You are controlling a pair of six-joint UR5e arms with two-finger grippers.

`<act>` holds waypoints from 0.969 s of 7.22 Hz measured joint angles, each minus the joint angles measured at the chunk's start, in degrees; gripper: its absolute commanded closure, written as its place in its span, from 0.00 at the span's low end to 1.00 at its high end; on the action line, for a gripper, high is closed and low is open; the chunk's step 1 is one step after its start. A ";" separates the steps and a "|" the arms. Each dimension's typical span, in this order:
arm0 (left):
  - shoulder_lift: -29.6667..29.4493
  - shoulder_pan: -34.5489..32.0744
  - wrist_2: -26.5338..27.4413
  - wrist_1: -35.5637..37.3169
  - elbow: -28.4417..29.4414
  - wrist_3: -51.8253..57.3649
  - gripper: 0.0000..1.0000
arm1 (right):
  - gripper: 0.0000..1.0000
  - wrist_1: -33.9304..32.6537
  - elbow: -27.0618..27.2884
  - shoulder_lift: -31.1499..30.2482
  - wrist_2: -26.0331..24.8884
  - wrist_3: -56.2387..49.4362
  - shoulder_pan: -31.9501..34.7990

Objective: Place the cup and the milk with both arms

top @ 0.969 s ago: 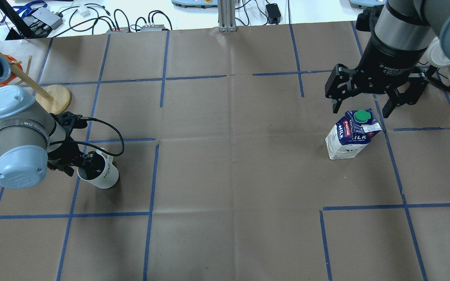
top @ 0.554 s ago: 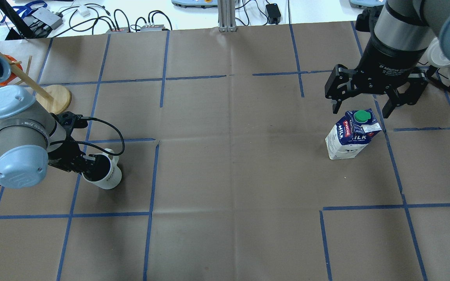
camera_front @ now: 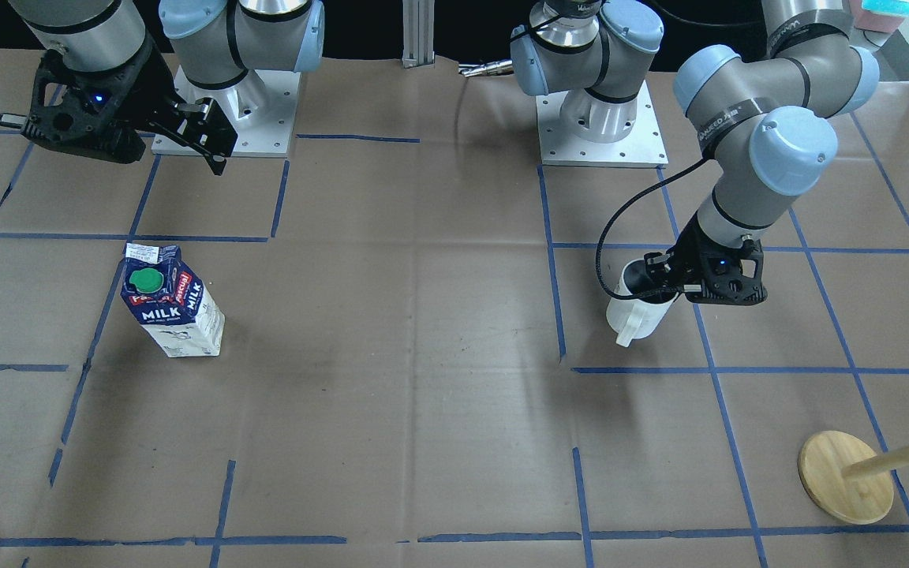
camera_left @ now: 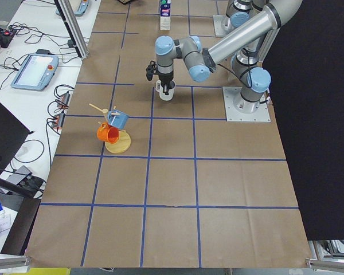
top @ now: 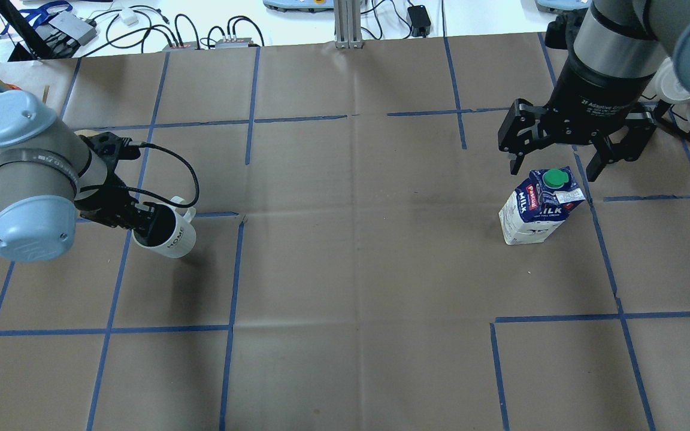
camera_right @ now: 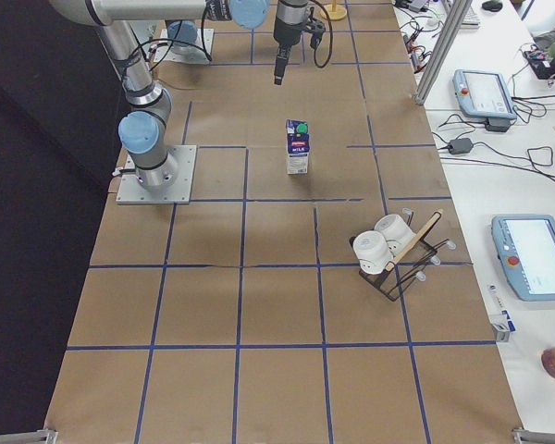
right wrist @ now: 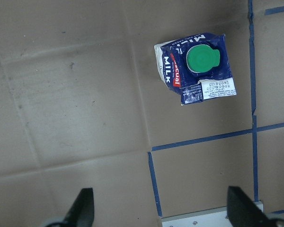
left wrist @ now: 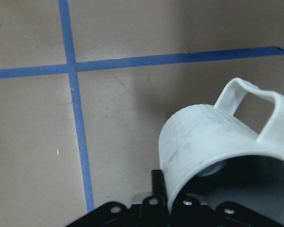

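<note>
The cup [top: 172, 237], glazed white ceramic, cylindrical, with a loop handle pointing to 1 o'clock in the overhead view, is found at the 9 o'clock side of the table [top: 351, 251]. It is tilted and clamped at its rim by the left gripper [top: 143, 219], one finger inside the dark interior and one outside. Whether its base clears the surface cannot be told. The milk [top: 538, 208], a gable-top card carton with a green round cap, is stood upright at the 3 o'clock side. The right gripper [top: 553, 160] is held above it, toward 12 o'clock, fingers spread wide and touching nothing. The table is covered in creased matte brown paper, gridded with blue tape.
</note>
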 measured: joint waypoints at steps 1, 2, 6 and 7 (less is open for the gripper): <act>-1.37 -3.85 -0.06 -0.09 2.60 -4.76 1.00 | 0.00 0.01 0.00 0.00 -0.01 0.00 -0.01; -3.71 -8.00 -0.23 -0.12 5.98 -9.45 1.00 | 0.00 0.01 0.00 0.00 -0.01 0.00 -0.05; -16.36 -21.31 -1.62 -0.19 21.70 -23.10 1.00 | 0.00 0.01 0.00 -0.05 0.07 0.00 -0.06; -19.24 -22.99 -1.86 -0.27 24.94 -25.11 1.00 | 0.00 0.01 0.00 -0.05 0.07 -0.02 -0.07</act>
